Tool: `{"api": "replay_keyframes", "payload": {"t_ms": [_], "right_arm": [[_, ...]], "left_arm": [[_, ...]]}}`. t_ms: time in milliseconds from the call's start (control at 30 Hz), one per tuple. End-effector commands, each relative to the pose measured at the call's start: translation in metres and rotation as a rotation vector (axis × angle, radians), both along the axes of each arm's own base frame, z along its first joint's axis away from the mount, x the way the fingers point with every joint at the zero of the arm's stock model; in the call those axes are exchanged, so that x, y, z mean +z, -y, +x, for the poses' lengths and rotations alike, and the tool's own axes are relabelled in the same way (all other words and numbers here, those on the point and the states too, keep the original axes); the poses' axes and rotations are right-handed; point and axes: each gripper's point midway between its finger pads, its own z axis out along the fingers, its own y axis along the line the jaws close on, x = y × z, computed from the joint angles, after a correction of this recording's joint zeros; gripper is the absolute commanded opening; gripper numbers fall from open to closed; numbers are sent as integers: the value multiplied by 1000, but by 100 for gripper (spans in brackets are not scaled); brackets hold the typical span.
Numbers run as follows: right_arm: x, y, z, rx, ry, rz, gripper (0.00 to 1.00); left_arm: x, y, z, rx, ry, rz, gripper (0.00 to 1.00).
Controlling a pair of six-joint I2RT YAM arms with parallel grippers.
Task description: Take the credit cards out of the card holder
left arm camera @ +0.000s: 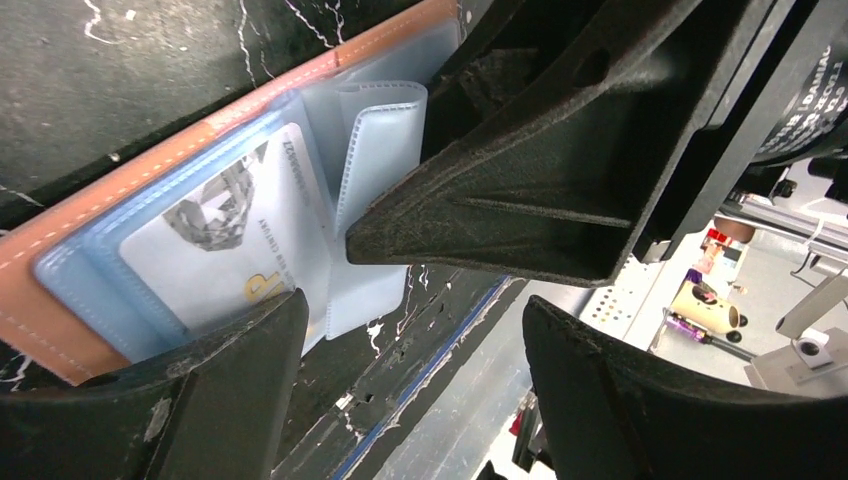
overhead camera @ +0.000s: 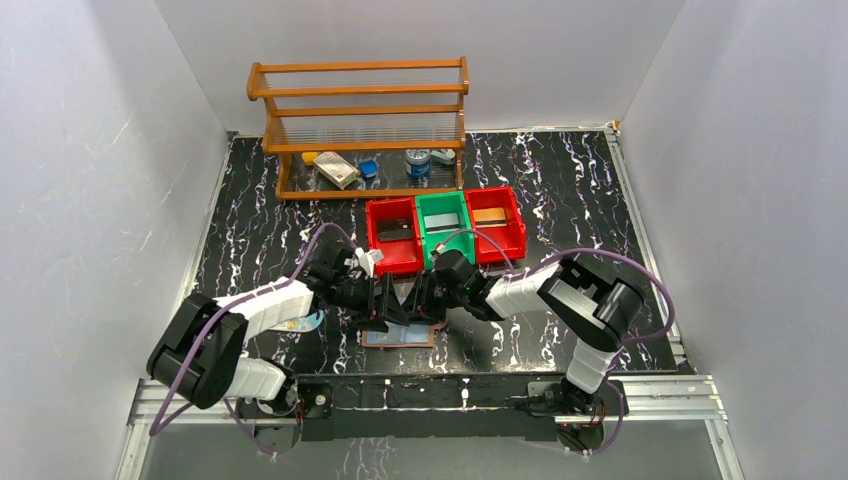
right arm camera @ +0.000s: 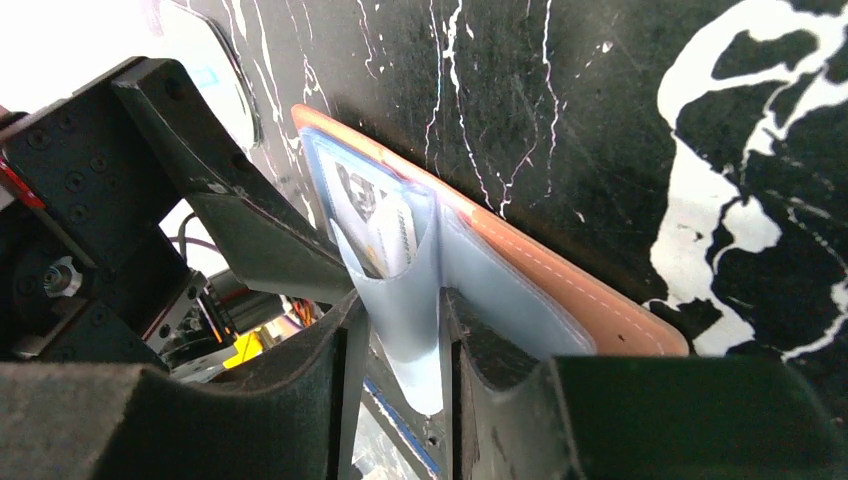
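The card holder (overhead camera: pixel 400 337) lies open on the black marbled table, brown leather (left arm camera: pixel 40 300) down and pale bluish clear pockets up. A pale credit card (left arm camera: pixel 230 240) with grey printing sits inside one pocket and also shows in the right wrist view (right arm camera: pixel 365 195). My right gripper (right arm camera: pixel 400 300) is shut on a clear pocket flap (right arm camera: pixel 410 330), holding it up off the leather (right arm camera: pixel 580 290). My left gripper (left arm camera: pixel 410 310) hangs open just over the card's near edge, with nothing between its fingers. In the top view both grippers, left (overhead camera: pixel 385 305) and right (overhead camera: pixel 425 298), meet above the holder.
Two red bins (overhead camera: pixel 393 234) (overhead camera: pixel 497 226) and a green bin (overhead camera: pixel 443 226) stand in a row behind the grippers. A wooden rack (overhead camera: pixel 360 125) with small items stands at the back. Something flat and pale blue (overhead camera: pixel 308 322) lies by my left arm. The table's near edge is just below the holder.
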Motion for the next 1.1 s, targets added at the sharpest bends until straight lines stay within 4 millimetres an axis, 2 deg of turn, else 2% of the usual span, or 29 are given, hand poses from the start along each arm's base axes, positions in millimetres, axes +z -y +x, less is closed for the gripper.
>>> {"api": "replay_keyframes", "payload": {"t_ms": [0,233,367,433,567,667,900,933,967,1067], "right_arm": [[-16,6,-5,-1,-43,-16,41],[-11,5,-5,-8,-54,9,45],[-5,5,-2,-25,-62,21,56],[12,3,1,-34,-45,62,61],[28,5,7,-65,-22,70,70],[38,13,13,-107,5,42,73],[42,63,38,-328,95,-181,78],[43,72,40,-368,103,-206,78],[45,91,45,-456,114,-261,78],[49,107,47,-518,132,-284,78]], "left_arm": [[-8,2,-11,-38,-41,28,78],[7,17,-13,-100,-36,-45,69],[13,20,-8,-97,-18,-58,64],[17,22,-5,-100,-8,-67,63],[25,28,1,-109,12,-89,62],[31,33,5,-119,26,-104,62],[37,54,6,-176,46,-126,62],[35,57,3,-192,40,-122,62],[29,65,-1,-212,33,-105,62],[21,69,-6,-228,15,-89,62]]}}
